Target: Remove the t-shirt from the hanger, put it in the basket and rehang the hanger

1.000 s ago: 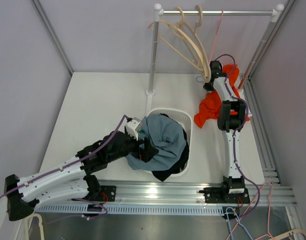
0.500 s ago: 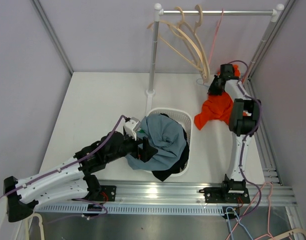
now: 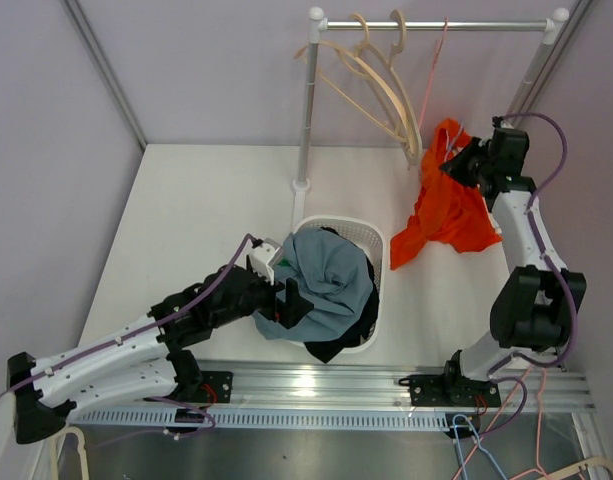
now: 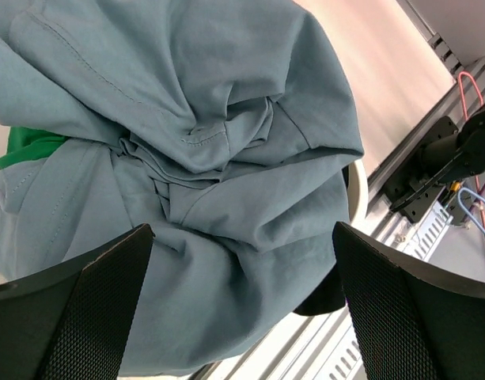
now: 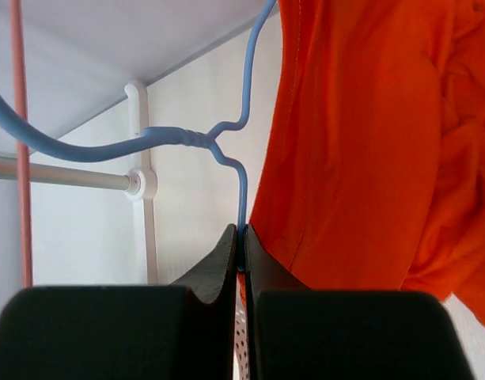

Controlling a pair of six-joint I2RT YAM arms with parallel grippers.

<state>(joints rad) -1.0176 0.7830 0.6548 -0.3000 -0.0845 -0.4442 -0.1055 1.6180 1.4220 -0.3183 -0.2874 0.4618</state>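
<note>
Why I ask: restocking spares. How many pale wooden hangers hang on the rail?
2, side by side on the white metal rail: one pale wooden hanger left, the other right. Others may be hidden.

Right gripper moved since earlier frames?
Yes: right gripper, shut on the blue wire hanger, went right, from the beige wooden hangers toward the rack's right post.

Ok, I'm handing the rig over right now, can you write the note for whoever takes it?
Right gripper: shut on the thin blue wire hanger, held up beside the rack's right post.
Left gripper: open, over the grey-blue garment heaped in the white plastic laundry basket.
Orange t-shirt: hangs down at the hanger; whether it is fully on it is hard to tell.
Done: hanger gripped.
Left: get the shirt free of the hanger, probably by bringing the left gripper over to pull it.
</note>
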